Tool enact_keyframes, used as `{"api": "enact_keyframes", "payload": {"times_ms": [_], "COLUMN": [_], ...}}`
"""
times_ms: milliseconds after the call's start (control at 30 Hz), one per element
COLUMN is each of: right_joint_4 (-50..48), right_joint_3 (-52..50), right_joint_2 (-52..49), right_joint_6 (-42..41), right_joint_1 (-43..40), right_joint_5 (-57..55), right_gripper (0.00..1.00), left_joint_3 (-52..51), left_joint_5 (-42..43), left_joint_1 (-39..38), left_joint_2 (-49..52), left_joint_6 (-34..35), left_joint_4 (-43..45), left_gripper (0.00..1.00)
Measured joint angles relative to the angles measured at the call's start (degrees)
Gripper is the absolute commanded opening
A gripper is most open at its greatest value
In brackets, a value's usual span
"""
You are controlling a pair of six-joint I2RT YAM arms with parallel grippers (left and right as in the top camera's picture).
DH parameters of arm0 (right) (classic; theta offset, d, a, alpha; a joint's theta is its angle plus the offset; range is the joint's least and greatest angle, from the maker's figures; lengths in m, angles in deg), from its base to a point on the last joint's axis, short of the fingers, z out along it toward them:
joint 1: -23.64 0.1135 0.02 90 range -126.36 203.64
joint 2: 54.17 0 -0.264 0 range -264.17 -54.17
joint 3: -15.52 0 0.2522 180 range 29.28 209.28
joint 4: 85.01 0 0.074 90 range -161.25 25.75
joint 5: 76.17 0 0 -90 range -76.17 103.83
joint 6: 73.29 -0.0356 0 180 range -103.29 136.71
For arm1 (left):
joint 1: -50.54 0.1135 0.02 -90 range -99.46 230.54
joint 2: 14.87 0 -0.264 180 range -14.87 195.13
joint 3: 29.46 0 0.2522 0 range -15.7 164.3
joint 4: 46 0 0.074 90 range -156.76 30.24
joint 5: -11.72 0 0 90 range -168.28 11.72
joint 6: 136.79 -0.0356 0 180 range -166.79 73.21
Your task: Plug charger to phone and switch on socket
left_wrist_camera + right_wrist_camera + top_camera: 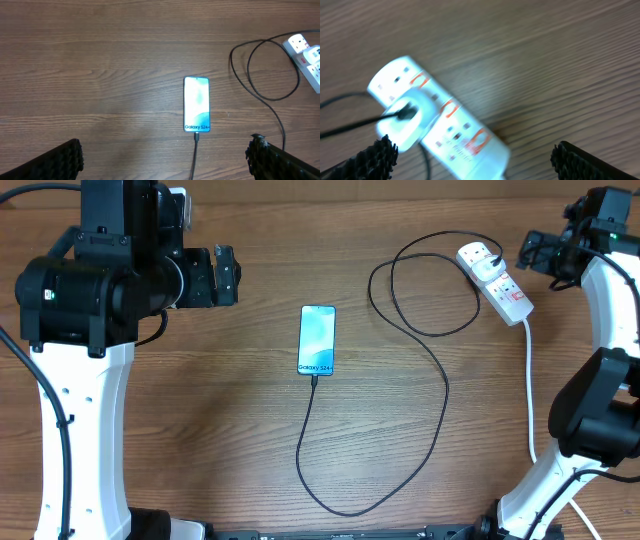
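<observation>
One phone [316, 340] is lying flat and face up near the middle of the table [200, 440], its long sides running away from the robot. Its screen is glowing light blue-teal inside a black rim. Dark "Galaxy" lettering is showing at the end nearest the robot.

The charger [446, 395] is sitting with its small connector tip [315, 378] in that same end of the phone. From there the thin black cable is dropping toward the table's near edge, curving round to the right and climbing back. It is forming a loose loop just left of the socket [495, 282]. The cable's far end is entering a white plug [407, 117], which is sitting in the socket's middle outlet.

The socket, a white strip with red marks, is lying at an angle at the far right of the table. It is appearing blurred in the right wrist view, so the switch positions cannot be read.

Both pincers are standing spread wide and gripping nothing. The left pincer [165, 150] is hanging well to the left of the phone. The right pincer [475, 155] is hanging close by the socket, apart from it.
</observation>
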Motion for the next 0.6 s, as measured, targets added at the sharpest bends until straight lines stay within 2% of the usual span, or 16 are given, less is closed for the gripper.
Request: {"api": "enact_keyframes", "payload": {"times_ms": [100,367,500,533,600], "right_joint_4": [0.1,0.8,2.1,2.2,2.3], "right_joint_3": [-0.4,-0.5,-0.5,-0.5,-0.5], "right_joint_2": [-0.2,-1.9,-4.8,-5.6,-7.4], "right_joint_6": [-0.3,-8.0,-9.2,-9.3,-10.3], "right_joint_1": [0.0,-0.8,-1.8,-1.9,-2.1], "right_joint_5": [3.2,0.8,0.7,0.7,0.1], "right_gripper": [1.00,1.00,0.92,0.86,0.85], "left_joint_3": [0.0,0.0,0.0,0.0,0.0], "left_joint_5": [0.0,0.0,0.0,0.0,0.0], "left_joint_1": [0.0,0.0,0.0,0.0,0.0], "left_joint_2": [0.0,0.0,0.0,0.0,0.0], "left_joint_6": [0.0,0.0,0.0,0.0,0.0], "left_joint_4": [0.0,0.0,0.0,0.0,0.0], "left_gripper": [1.00,1.00,1.00,1.00,1.00]}}
